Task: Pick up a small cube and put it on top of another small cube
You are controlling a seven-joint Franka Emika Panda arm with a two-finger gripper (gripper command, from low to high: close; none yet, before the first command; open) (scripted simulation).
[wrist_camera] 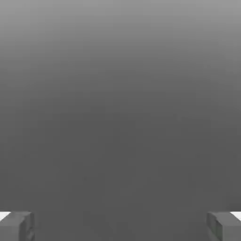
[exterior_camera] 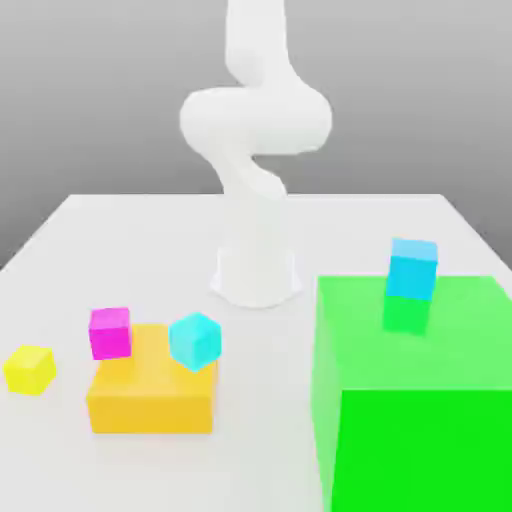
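On the table (exterior_camera: 265,430), yellow cube (exterior_camera: 30,370).

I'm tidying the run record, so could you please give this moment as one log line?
gripper: open, empty | yellow cube: on table | magenta cube: unstacked | stacking: not done

From here I make out one camera set up across the surface (exterior_camera: 268,460) from the arm (exterior_camera: 257,190), above its level, facing the arm's base and angled down. The base stands near twelve o'clock of the exterior view, well back; the green block (exterior_camera: 420,400) sits closest, at about four o'clock. The other camera rides on the hand, looking out past the gripper (wrist_camera: 120,228), whose fingertips are very near it, into a plain grey expanse. I can't pick out any part of the scene that both views share.
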